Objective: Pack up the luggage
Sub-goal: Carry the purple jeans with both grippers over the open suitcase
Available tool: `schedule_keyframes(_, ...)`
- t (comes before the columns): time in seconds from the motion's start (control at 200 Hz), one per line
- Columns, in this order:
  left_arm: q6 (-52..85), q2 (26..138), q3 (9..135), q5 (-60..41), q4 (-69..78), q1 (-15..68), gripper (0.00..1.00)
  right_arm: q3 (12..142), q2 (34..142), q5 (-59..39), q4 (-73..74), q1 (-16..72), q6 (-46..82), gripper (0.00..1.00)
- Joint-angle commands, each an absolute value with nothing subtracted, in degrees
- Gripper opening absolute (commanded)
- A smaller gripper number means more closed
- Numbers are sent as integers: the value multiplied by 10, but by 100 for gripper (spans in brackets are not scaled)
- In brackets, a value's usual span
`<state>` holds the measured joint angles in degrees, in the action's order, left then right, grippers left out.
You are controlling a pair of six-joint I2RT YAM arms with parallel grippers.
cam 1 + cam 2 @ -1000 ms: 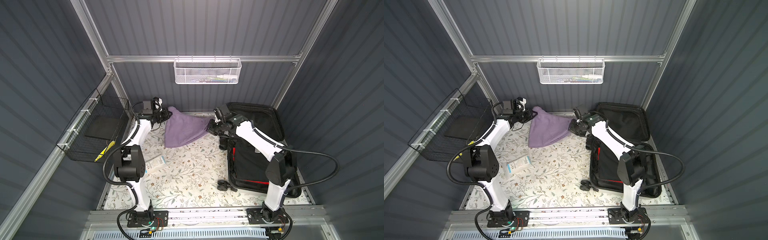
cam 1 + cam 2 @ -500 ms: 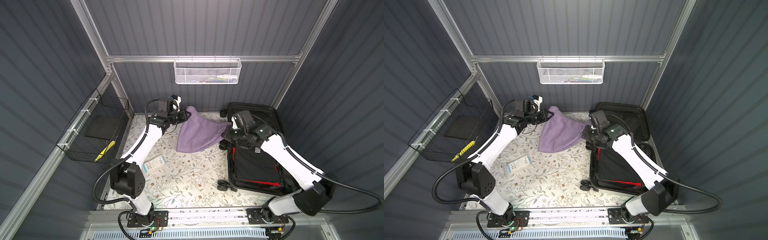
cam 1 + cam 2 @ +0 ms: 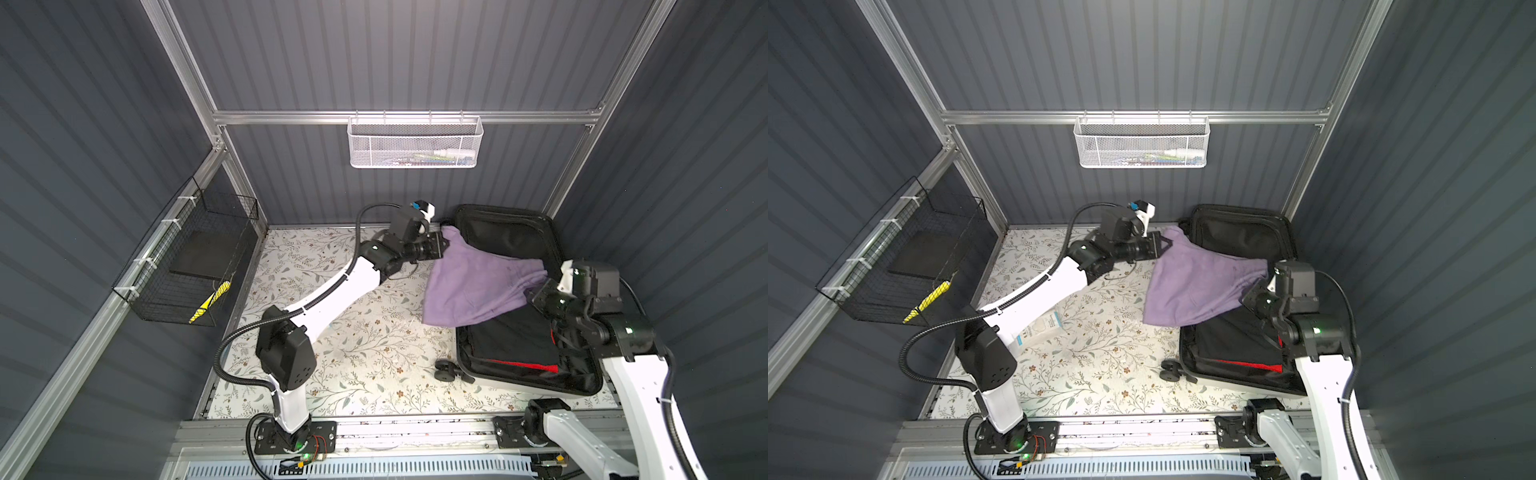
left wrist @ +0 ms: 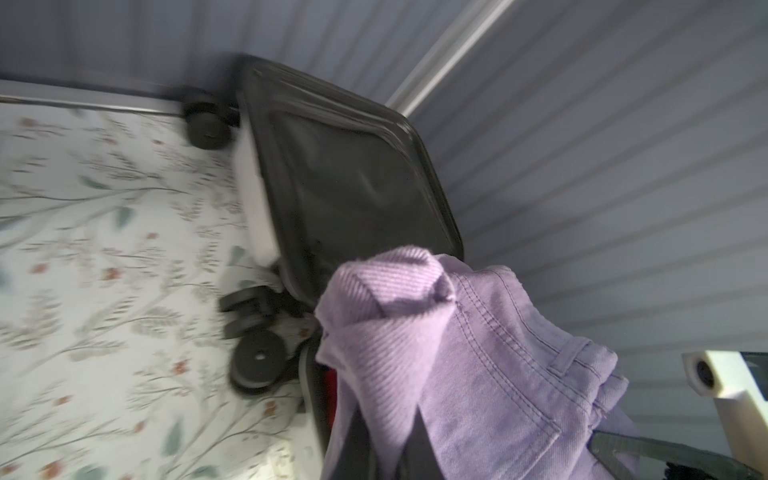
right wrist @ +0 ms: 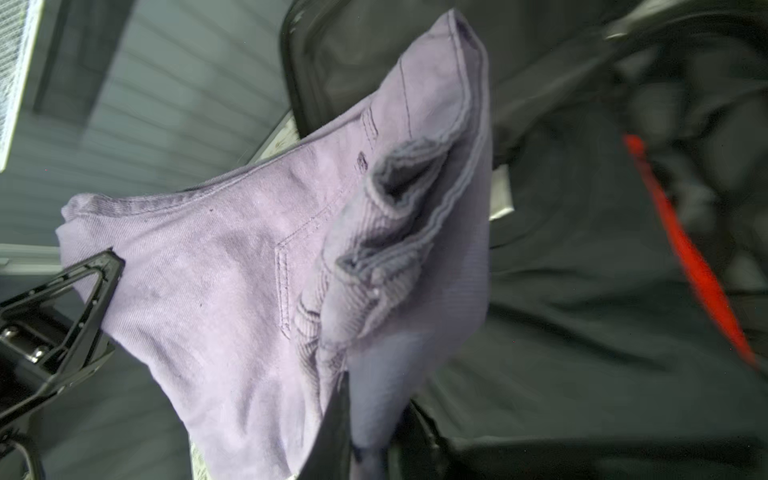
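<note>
Basically, left gripper and right gripper each pinched the purple garment; lowering evenly into the luggage looked best.

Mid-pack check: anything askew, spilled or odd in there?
Nothing spilled or damaged. The lilac fabric garment, gripped between the left tool and right tool, spans the side rim of the open black-lined white suitcase, half over the floral table.

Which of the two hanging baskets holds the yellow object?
The black wire basket, hung on the left side rail, holds the yellow object. The white mesh basket hangs on the back rail.
</note>
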<state>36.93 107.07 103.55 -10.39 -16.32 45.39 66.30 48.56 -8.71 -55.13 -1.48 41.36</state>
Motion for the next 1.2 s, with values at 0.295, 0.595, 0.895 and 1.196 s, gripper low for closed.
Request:
schedule_keyframes(0.295, 405, 1150, 1087, -63, -102, 527, 0, 633, 489, -146, -609, -255, 293, 0)
schedule_keyframes(0.595, 420, 1166, 1051, -60, -71, 534, 0, 671, 546, -142, -601, -302, 287, 0)
schedule_keyframes(0.895, 439, 1202, 1044, -80, -46, 535, 0, 623, 538, -133, -593, -320, 290, 0)
schedule_keyframes(1.196, 451, 1207, 994, -80, -22, 549, 0, 581, 529, -111, -595, -336, 286, 0)
